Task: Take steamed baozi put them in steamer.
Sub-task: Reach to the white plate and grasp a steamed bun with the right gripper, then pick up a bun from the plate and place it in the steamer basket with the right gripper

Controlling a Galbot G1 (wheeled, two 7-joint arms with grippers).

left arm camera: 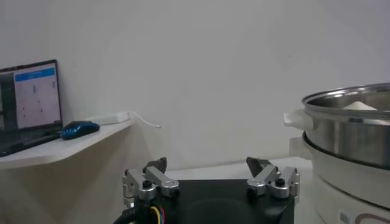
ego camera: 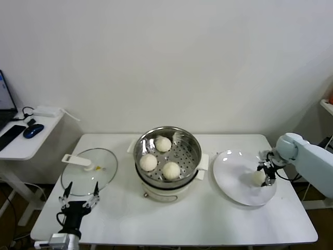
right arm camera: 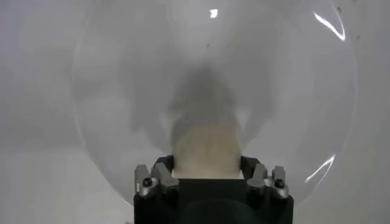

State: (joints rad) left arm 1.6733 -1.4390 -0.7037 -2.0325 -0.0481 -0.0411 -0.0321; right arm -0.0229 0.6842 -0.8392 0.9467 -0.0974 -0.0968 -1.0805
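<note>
Last baozi (ego camera: 258, 177) seen on white plate (ego camera: 231, 164), right of steamer (ego camera: 193, 147); three buns (ego camera: 160, 158) already seated in steamer basket. Bun judged light, soft, easily dented; best taken across domed sides, gently. Right gripper (right arm camera: 208, 178) lowered over it, fingers (right arm camera: 159, 178) set either side, bun between them; firm closure cannot be told. Left gripper (left arm camera: 210, 178) parked near glass lid (ego camera: 88, 172), fingers spread apart, nothing held.

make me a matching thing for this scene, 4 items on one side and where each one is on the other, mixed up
Items:
1. glass lid
2. three baozi
3. last baozi
4. left gripper

Places:
A. on the white plate, between the right gripper fingers
B. in the steamer
C. table's near left edge, idle
D. flat on the table, left of the steamer

Pairs: 1-D, 2-B, 3-A, 4-C
</note>
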